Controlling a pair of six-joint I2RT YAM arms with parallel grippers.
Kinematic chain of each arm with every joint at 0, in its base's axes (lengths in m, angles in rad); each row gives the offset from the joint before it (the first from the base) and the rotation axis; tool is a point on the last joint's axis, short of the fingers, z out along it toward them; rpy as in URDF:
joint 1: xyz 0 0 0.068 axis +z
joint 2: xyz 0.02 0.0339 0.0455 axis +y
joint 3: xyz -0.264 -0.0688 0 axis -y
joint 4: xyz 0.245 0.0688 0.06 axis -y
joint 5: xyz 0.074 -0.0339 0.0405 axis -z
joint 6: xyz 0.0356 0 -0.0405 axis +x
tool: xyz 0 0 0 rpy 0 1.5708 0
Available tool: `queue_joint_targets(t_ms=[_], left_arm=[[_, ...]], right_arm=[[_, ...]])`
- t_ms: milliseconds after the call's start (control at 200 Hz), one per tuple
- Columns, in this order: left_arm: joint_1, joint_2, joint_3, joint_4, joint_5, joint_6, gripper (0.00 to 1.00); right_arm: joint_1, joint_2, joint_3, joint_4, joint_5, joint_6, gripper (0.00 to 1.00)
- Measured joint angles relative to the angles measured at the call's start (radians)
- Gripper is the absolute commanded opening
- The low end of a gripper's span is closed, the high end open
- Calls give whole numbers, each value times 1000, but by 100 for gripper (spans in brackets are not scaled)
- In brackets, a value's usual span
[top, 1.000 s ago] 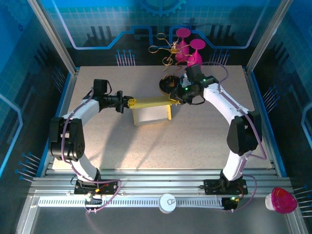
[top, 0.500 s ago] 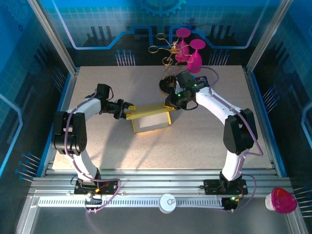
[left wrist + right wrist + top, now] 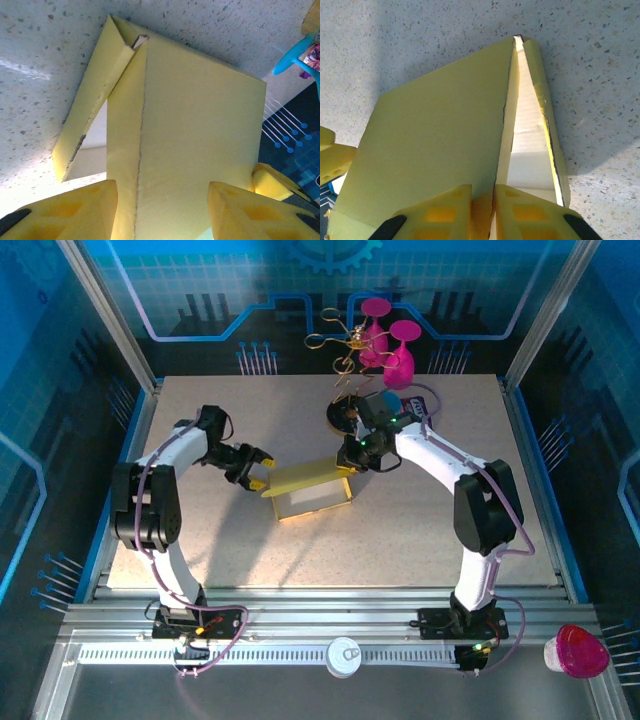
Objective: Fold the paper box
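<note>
- Two arms are meeting over the paper box [image 3: 312, 490], which is lying near the middle of the tabletop [image 3: 420, 530], a bit toward its left edge.
- The box is sitting half shut: the yellow lid [image 3: 305, 477] is slanting over the white inside, and a narrow wedge of gap is showing in the right wrist view [image 3: 435, 135].
- The left gripper [image 3: 260, 472] is standing spread at the box's left end. A second ago it was clamped on that end of the lid; it has since let go and moved lower and a bit toward the near edge.
- In the left wrist view the yellow fingers [image 3: 75, 210] are sitting wide apart with the lid panel [image 3: 200, 140] running down between them. I cannot tell whether they are touching it.
- The right gripper [image 3: 348, 466] is pinching the lid's edge at the box's right end, its jaws pressed close on the thin card [image 3: 492, 205], the same grip as a second ago.
- The lid is lying lower and closer to the tray than a second ago, when it was held up as a raised strip.
- The whole box is sitting slightly nearer the near edge and more skewed than before.
- Pink glasses [image 3: 392, 340] and a gold wire rack [image 3: 345, 340] are standing at the far edge, unchanged.
</note>
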Motion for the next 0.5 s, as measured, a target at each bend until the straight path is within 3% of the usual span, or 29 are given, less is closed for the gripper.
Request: queue_joint_targets(t_ms=[305, 500], left_arm=[[0, 0, 13, -52, -39, 42, 36], [-4, -1, -29, -34, -44, 41, 37]], right_arm=[[0, 13, 0, 0, 4, -10, 16], [0, 13, -3, 0, 10, -23, 15]])
